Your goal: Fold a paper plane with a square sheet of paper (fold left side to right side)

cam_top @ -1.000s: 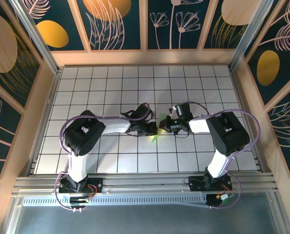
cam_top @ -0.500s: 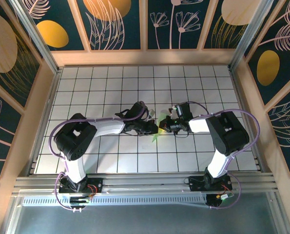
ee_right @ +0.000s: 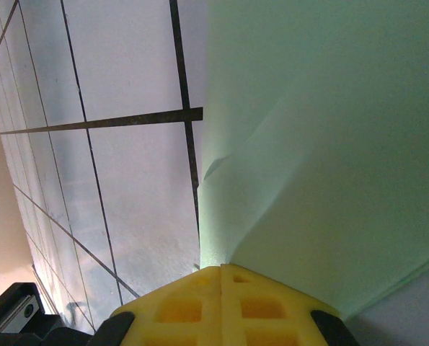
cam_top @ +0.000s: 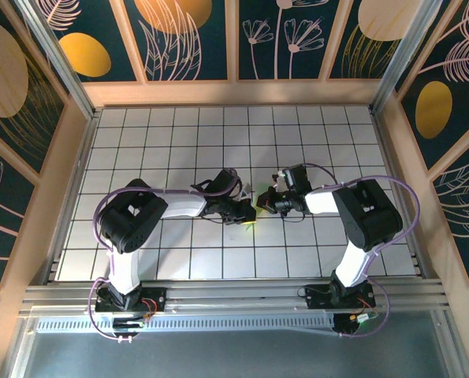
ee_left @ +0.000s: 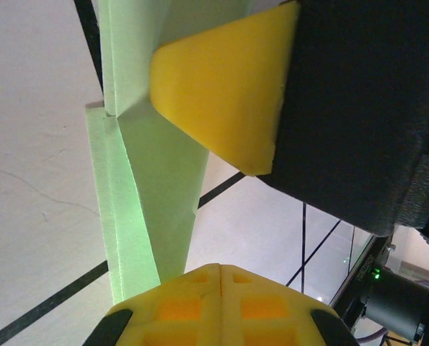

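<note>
- Two tools meet almost tip to tip near the middle of the counter (cam_top: pixel 179 142) in the overhead view. The left tool (cam_top: pixel 248 212) reaches in from the left and the right tool (cam_top: pixel 262 205) from the right.
- Left tool: its two yellow fingertips (ee_left: pixel 221 86) are shut together.
- The green paper (ee_left: pixel 153 187) is folded into a narrow creased strip with layered edges. It lies on the counter beneath and between the two tools' fingertips. The right tool's fingertip overlaps it, but I cannot tell whether it presses down.
- Right tool: two yellow fingertips (ee_right: pixel 221 303), shut together, sit at the bottom of its wrist view. The paper rises from their front edge as a broad pale green surface with a soft dent. This tool is shut, but I cannot tell whether it pinches the paper.
- From above, a small green sliver shows just below the point where the tools meet.
- Around the tools, the counter is white tile with thin black grid lines.
- Outermost stand dark blue wall panels (cam_top: pixel 281 39) with gold and pale plant drawings.
</note>
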Controlling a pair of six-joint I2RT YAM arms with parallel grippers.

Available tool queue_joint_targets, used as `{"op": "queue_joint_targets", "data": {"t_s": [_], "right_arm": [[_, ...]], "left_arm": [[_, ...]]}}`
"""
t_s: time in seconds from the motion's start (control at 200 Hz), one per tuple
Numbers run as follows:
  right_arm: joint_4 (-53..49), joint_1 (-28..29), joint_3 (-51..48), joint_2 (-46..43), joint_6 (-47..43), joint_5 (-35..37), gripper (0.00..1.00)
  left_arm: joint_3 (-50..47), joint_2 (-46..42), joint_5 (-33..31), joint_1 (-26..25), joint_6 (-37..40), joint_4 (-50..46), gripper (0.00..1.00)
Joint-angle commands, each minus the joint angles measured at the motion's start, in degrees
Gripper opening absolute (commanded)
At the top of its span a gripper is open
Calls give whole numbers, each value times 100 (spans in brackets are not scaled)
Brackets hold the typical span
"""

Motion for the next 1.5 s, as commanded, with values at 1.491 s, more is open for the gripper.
{"op": "queue_joint_targets", "data": {"t_s": [1.491], "right_arm": [[-967,12,-39,361,-368,785,0]], "left_arm": [[-201,124,-360,4,21,-208,0]]}}
